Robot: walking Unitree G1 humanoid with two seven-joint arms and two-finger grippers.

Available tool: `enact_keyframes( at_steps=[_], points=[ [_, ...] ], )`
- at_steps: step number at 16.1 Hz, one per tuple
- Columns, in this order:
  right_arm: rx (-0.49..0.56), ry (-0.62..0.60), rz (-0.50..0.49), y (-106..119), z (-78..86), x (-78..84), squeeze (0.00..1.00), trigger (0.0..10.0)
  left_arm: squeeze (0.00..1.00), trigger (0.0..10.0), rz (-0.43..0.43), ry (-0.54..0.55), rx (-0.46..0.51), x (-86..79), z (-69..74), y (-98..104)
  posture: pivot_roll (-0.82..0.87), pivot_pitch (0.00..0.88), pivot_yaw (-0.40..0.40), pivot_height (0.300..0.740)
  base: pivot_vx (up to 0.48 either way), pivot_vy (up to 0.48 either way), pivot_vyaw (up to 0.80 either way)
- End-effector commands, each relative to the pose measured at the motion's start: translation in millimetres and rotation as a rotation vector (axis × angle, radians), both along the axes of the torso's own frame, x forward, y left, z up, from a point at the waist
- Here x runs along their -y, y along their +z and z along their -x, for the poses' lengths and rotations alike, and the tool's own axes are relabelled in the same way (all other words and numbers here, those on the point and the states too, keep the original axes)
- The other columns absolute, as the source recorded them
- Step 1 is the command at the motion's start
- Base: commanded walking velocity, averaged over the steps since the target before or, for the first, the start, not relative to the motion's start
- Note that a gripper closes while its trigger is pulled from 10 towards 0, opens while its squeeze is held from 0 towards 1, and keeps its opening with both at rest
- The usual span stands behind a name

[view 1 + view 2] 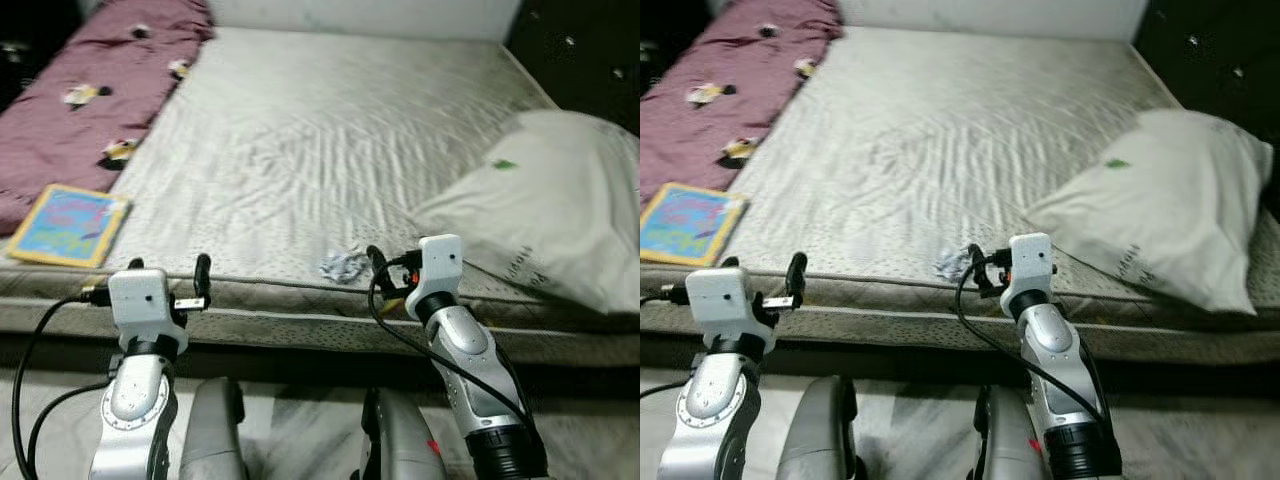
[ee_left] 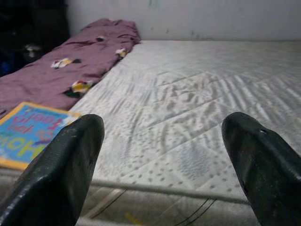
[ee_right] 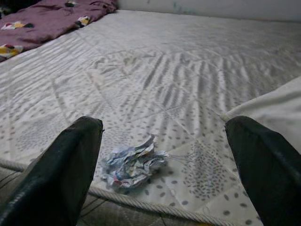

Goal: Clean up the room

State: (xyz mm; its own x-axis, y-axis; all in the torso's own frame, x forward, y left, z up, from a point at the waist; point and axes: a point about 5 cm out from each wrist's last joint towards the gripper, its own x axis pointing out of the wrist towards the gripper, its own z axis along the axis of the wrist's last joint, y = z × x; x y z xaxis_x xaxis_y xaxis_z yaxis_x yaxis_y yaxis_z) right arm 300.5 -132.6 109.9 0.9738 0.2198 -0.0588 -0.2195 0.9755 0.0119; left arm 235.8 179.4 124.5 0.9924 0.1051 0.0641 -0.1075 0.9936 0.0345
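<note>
**Q:** Why is your right hand (image 1: 378,262) parked at the mattress edge?

**Me:** The crumpled paper (image 3: 133,165) lies on the mattress (image 1: 330,160) just inside its near edge, so I hold my right hand low and level with it, released, black fingers spread to either side of the wad but not touching it.

**Q:** And the left hand (image 1: 168,268)?

**Me:** Released too, grasping nothing, held at the same near edge, further along toward the picture book (image 1: 68,226). I judge the paper comes first; the book, also near that edge, can wait.
</note>
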Motion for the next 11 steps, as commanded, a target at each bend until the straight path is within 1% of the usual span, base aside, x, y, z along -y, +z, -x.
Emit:
enact_keyframes(
  at_steps=[1, 5, 7, 10, 11],
  points=[
    [-0.008, 0.005, -0.039, 1.5, -2.5, -1.3, 0.0, 10.0, 0.0, 10.0, -0.005, 0.004, 0.0, -2.0, 1.0, 2.0, -0.02, 0.091, -0.032, 0.566, 0.0, 0.0, 0.0],
    [-0.012, 0.034, -0.039, 1.1, -1.2, -6.5, 0.0, 10.0, 0.0, 10.0, -0.003, 0.032, 0.002, -3.7, 2.9, 2.9, -0.01, 0.102, -0.034, 0.511, 0.0, 0.0, 0.0],
    [-0.025, 0.043, -0.05, -0.3, -0.2, -8.7, 0.0, 10.0, 0.0, 10.0, 0.018, 0.013, -0.006, -2.5, 5.0, 3.5, -0.01, 0.119, -0.036, 0.511, 0.0, 0.0, 0.0],
    [-0.037, 0.044, -0.055, -2.4, -0.9, -9.8, 0.0, 10.0, 0.0, 10.0, 0.021, 0.007, -0.008, -2.6, 8.3, 4.9, 0.0, 0.133, -0.034, 0.511, 0.0, 0.0, 0.0],
    [-0.038, 0.04, -0.056, -2.4, -2.0, -8.8, 0.0, 10.0, 0.0, 10.0, 0.029, -0.003, -0.007, -2.3, 8.8, 5.0, 0.0, 0.135, -0.033, 0.511, 0.266, 0.0, 0.0]
  ],
)
